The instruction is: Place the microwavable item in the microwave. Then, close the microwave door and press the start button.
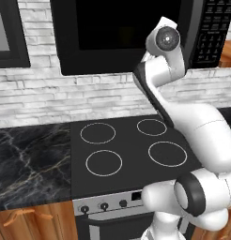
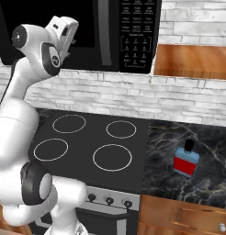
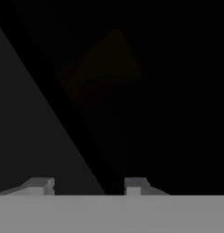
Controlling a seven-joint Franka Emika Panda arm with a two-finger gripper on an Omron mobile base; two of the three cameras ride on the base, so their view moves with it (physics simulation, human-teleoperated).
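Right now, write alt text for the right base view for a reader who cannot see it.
The white arm reaches up, its hand at the black microwave above a four-ring cooktop. A blue-and-red bottle stands on the dark marble counter to the right.

Base views evenly lit, flat render, soft aliasing, no hard shadows or glare; hand view near-black, cup (image 3: 102,73) just a dim yellow-red smudge at 12 o'clock behind the dark door (image 3: 145,113) glass.
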